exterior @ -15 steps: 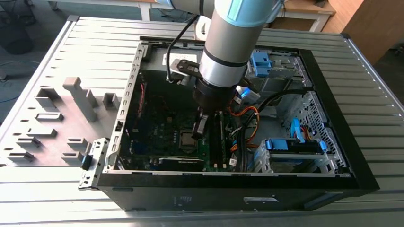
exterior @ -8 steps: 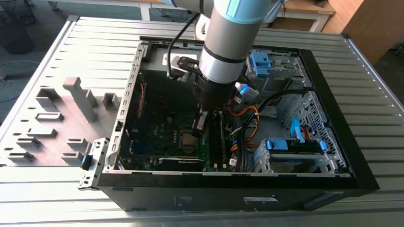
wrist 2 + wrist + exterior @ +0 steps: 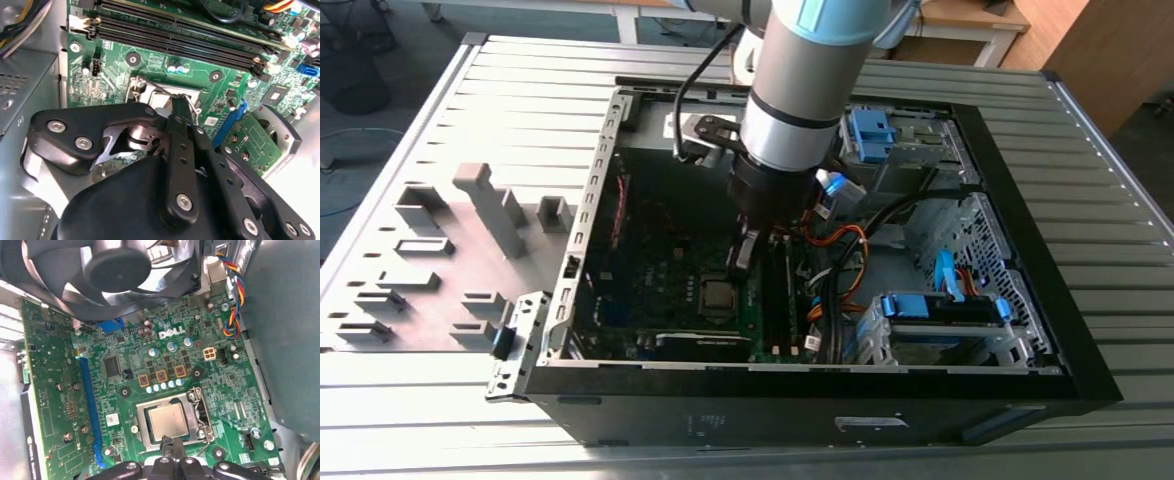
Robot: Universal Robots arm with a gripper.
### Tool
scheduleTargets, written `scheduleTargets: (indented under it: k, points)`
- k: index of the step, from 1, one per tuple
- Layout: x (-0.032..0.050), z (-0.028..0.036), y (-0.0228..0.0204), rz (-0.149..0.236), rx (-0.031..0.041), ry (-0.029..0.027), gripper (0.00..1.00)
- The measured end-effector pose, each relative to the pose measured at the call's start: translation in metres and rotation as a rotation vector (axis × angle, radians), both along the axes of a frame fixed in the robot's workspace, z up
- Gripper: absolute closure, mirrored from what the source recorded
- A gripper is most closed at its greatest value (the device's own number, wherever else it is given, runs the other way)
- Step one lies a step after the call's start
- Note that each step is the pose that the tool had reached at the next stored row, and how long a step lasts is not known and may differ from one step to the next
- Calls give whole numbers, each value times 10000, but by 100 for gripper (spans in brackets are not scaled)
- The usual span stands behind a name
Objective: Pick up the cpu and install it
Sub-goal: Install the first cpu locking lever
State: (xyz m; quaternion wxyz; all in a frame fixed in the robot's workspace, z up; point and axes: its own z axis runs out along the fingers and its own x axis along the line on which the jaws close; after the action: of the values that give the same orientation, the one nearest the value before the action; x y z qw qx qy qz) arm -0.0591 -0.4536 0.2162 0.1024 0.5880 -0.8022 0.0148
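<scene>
We see the cpu [image 3: 168, 421] lying flat in its socket frame [image 3: 172, 422] on the green motherboard [image 3: 165, 370], near the front wall of the open PC case [image 3: 600, 200] in the exterior view, just left of the long black memory sticks [image 3: 778, 300] there. Our gripper [image 3: 171, 446] hangs directly over the socket's edge with its fingers [image 3: 176, 120] drawn narrow, tips together and holding nothing, beside the thin wire lever [image 3: 187, 107]. The case rests on a ribbed metal surface [image 3: 1121, 230].
</scene>
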Motion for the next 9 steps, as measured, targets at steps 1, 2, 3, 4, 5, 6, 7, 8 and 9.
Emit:
scheduleTargets:
  k: [1,2,3,4,5,6,7,8,9]
  points:
    - [0,33,1,0,4,-1,89]
    - [0,68,1,-1,8,-3,89]
    - [0,117,-1,2,-9,1,89]
    - [0,160,-1,1,-8,3,89]
    - [0,198,-1,1,-8,3,89]
    - [0,226,-1,1,-9,3,89]
    - [0,240,-1,1,-6,2,89]
    - [0,244,-1,1,-6,3,89]
    - [0,243,-1,0,-5,3,89]
